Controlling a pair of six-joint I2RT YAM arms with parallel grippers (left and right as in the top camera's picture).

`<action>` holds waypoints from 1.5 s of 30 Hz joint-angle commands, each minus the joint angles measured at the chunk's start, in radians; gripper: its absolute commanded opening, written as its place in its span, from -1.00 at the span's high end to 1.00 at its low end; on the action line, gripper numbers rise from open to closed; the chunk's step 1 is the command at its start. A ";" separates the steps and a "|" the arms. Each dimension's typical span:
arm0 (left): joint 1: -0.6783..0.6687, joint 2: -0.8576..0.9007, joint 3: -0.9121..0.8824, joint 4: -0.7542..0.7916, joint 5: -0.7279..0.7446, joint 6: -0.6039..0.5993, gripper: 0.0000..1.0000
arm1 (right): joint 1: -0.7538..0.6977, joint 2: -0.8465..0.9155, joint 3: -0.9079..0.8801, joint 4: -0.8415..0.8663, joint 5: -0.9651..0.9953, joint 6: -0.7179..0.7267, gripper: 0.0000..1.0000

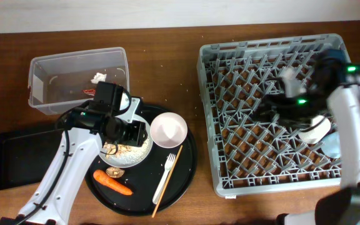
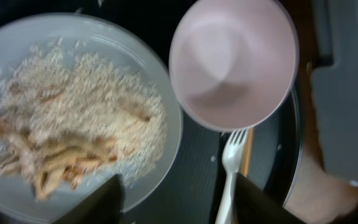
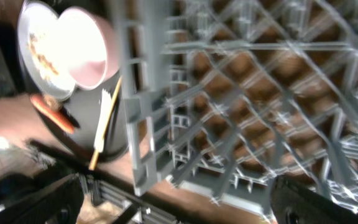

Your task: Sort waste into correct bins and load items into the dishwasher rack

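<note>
We see a brown wooden worktop running up to a pale wall along its far edge.

Close to the near edge, left of the middle, lies a large round black tray. At its nearest part sits an orange carrot, with a small brown lump just beyond it. To the right of these a white plastic fork lies slanted on the tray, and thin wooden chopsticks lie alongside it.

Further in on the same tray stands a round white plate. It is heaped with pale rice, and there is shredded brownish food on one side. A white round bowl sits upright and empty just beside the plate, at its right.

The left hand hovers over the plate's edge with its fingers about half open, gripping nothing.

At the left edge of the worktop a shallow black rectangular tray lies beside the round one.

Toward the far left corner stands a clear rectangular plastic tub. It holds a red crinkled wrapper and a small white crumpled tissue.

The right half of the worktop is taken up by a large square grey plastic dishwasher rack. Near its right side a small white cup rests inside the rack, partly under the right arm. A pale blue shape beside it is too hidden for us to name.

The right hand hangs above the rack's grid, its fingers far apart and empty.
</note>
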 commanded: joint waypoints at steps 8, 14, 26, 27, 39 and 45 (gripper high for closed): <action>0.385 -0.015 0.004 -0.134 -0.081 -0.072 -0.86 | 0.743 -0.018 0.016 0.421 0.332 0.302 -0.97; 0.421 -0.015 0.004 -0.133 -0.081 -0.073 -0.88 | 0.777 0.138 0.016 0.456 0.439 0.491 -0.95; 0.421 -0.015 0.003 -0.133 -0.081 -0.072 -0.89 | 0.777 0.409 0.015 0.554 0.576 0.648 -0.19; 0.421 -0.015 0.003 -0.133 -0.081 -0.072 -0.89 | 0.777 0.412 0.015 0.560 0.579 0.652 -0.08; 0.421 -0.015 0.003 -0.133 -0.081 -0.072 -0.89 | 0.768 0.474 0.014 0.581 0.582 0.656 0.38; 0.421 -0.015 0.003 -0.128 -0.080 -0.072 -0.89 | 0.716 0.453 0.019 0.544 0.578 0.655 0.72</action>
